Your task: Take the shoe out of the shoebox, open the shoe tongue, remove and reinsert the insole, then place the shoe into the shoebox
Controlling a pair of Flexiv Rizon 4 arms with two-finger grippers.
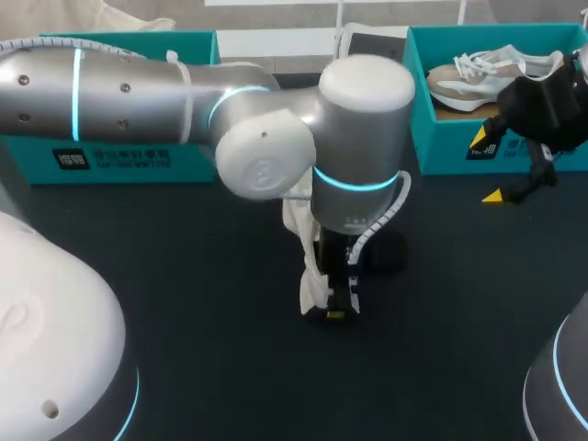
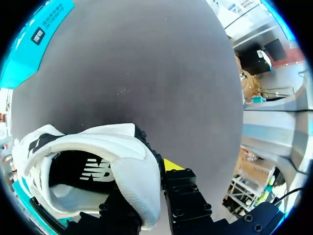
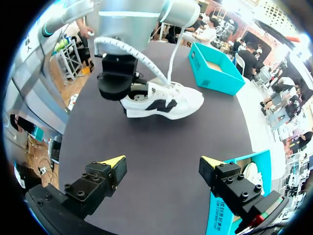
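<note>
A white shoe (image 3: 166, 103) with a dark side logo stands upright on the dark table (image 1: 184, 303), near its middle. My left gripper (image 1: 340, 308) points down onto the shoe's heel, and the left arm hides most of the shoe (image 1: 308, 276) from the head view. In the left wrist view the white heel collar (image 2: 139, 191) sits pinched between the gripper's (image 2: 146, 188) two black fingers, and the shoe's dark inside (image 2: 83, 171) shows. My right gripper (image 1: 487, 167) hangs open and empty at the back right, well away from the shoe, its yellow tips (image 3: 115, 161) spread wide.
A teal shoebox (image 1: 418, 101) at the back right holds a second pale shoe (image 1: 487, 78), just behind the right gripper. Another teal box (image 1: 119, 156) stands at the back left and looks empty in the right wrist view (image 3: 215, 73).
</note>
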